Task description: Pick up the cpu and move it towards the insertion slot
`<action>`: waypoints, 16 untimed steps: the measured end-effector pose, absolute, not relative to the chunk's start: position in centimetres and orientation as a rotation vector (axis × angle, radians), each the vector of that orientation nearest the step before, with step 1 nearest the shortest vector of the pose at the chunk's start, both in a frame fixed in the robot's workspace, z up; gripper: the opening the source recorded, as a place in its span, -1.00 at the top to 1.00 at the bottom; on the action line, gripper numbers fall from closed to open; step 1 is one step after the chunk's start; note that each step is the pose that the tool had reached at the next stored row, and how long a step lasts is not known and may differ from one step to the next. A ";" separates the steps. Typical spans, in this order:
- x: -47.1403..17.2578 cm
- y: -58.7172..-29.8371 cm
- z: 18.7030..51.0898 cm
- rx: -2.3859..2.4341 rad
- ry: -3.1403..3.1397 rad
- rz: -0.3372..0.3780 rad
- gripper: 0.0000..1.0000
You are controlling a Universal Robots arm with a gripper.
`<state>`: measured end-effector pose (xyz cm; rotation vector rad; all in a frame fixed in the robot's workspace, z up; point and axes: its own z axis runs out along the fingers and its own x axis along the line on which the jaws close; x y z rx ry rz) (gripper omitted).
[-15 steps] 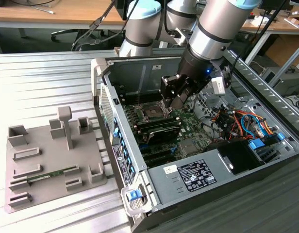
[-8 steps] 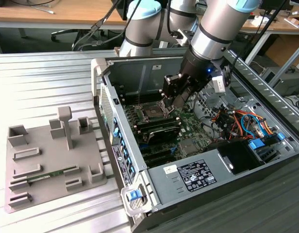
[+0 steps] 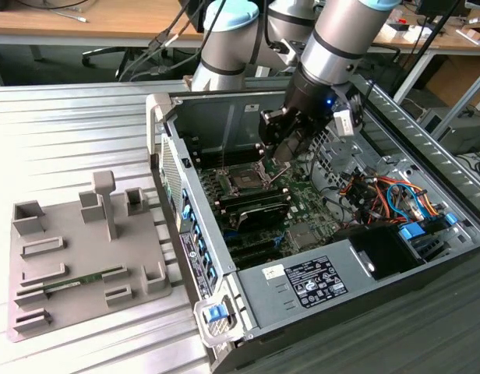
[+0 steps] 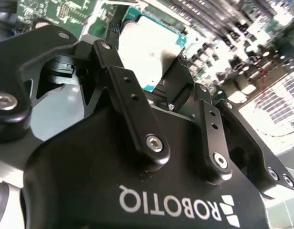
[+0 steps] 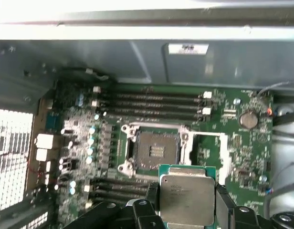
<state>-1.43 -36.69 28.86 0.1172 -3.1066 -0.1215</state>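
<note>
End effector [image 5: 185, 210] is closed on the cpu [image 5: 187, 199], black fingers [image 5: 151, 196] pinching it by two opposite edges, chip held flat with its silvery lid facing the first wrist camera; in the second wrist view the same chip [image 4: 149, 52] sits between the finger links, green rim visible at its edge. Cpu is off the grey tray [image 3: 84, 257] on the surface, carried inside the open computer case [image 3: 365, 257], over the motherboard [image 5: 233, 143]. Insertion slot [image 5: 154, 150] lies just ahead of and below the held chip, frame open, dark contact field exposed; in the exterior view the slot [image 3: 244, 181] is beside the end effector [image 3: 285, 152], toward the exterior view's left. Judgement: pickup looks done, approach underway but chip not yet over the socket. To do it well: keep the chip level, keep the pinch steady so it can't rotate, square its edges to the socket frame, travel slowly above the board and clear of the memory slots [image 5: 156, 102] beyond the socket. Risk: a tilted chip could catch the open metal frame. Height above the board cannot be told.
</note>
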 end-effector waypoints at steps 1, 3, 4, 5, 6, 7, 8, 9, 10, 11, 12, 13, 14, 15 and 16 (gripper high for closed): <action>-1.4 -36.4 28.8 0.117 -3.107 -0.122 -0.10; -1.4 -36.0 28.8 0.117 -3.106 -0.121 -0.10; -1.4 -35.7 28.8 0.117 -3.106 -0.121 -0.10; -1.4 -35.4 28.8 0.117 -3.106 -0.121 -0.10; -1.4 -35.2 28.8 0.117 -3.107 -0.121 -0.10; -1.4 -34.9 28.8 0.117 -3.107 -0.121 -0.10; -1.4 -34.7 28.8 0.117 -3.107 -0.121 -0.10; -1.4 -34.5 28.8 0.117 -3.106 -0.121 -0.10; -1.4 -34.3 28.8 0.117 -3.106 -0.121 -0.10; -1.4 -34.1 28.8 0.117 -3.107 -0.121 -0.10; -1.4 -33.9 28.8 0.117 -3.106 -0.121 -0.10; -1.4 -33.7 28.8 0.117 -3.107 -0.121 -0.10; -1.4 -33.7 28.8 0.117 -3.106 -0.121 -0.10; -1.4 -33.7 28.8 0.117 -3.107 -0.121 -0.10; -1.4 -33.7 28.8 0.117 -3.107 -0.121 -0.10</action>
